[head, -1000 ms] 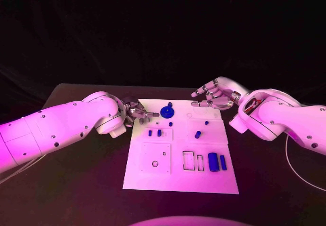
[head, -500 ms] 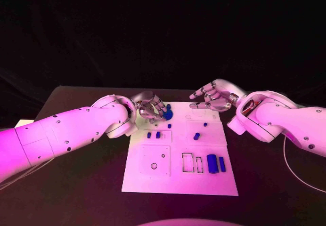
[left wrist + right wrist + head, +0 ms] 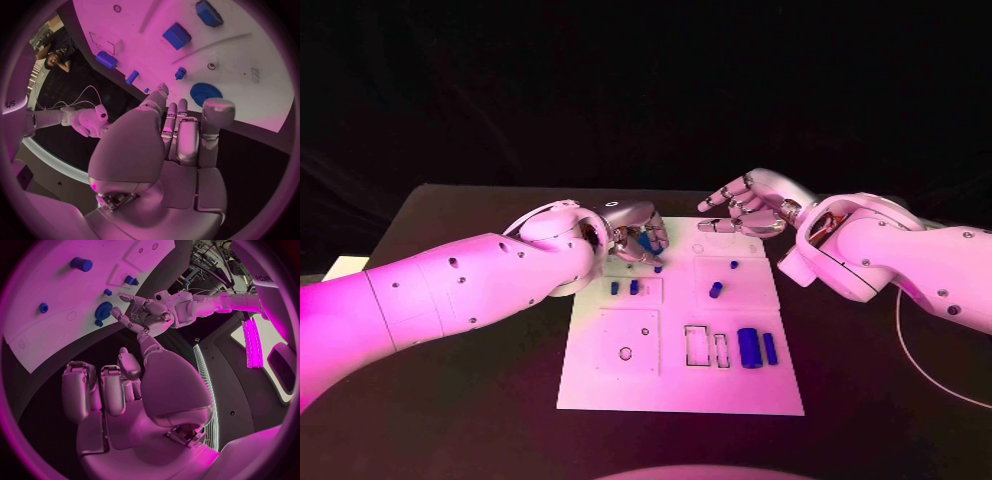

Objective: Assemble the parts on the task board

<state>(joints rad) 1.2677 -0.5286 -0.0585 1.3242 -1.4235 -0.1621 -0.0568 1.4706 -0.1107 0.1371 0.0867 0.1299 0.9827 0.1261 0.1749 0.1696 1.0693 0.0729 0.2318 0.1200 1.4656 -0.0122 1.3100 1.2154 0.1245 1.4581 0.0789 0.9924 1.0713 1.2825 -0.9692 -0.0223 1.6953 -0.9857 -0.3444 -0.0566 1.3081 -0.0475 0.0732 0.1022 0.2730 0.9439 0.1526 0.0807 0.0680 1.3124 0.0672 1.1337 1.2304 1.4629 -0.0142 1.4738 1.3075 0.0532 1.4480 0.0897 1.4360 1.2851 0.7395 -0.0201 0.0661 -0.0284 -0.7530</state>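
Observation:
The white task board (image 3: 733,385) lies in the middle of the black table. A blue gear (image 3: 652,241) sits near its far left corner. My left hand (image 3: 632,232) hovers over that gear with its fingers curled and holds nothing. In the left wrist view the gear (image 3: 206,93) lies just beyond the fingertips (image 3: 167,97); whether they touch it I cannot tell. My right hand (image 3: 747,212) hangs above the board's far right edge, loosely curled and empty. The right wrist view shows the left hand (image 3: 147,312) above the gear (image 3: 103,310).
Two small blue pegs (image 3: 623,287) stand left of the board's centre, and another blue piece (image 3: 715,290) to the right. Two long blue bars (image 3: 759,347) lie near the right edge beside empty rectangular slots (image 3: 698,345). A white cable (image 3: 913,350) trails at the table's right.
My left hand has swung from the board's left edge to the right and now sits over the blue gear. The right hand has barely moved.

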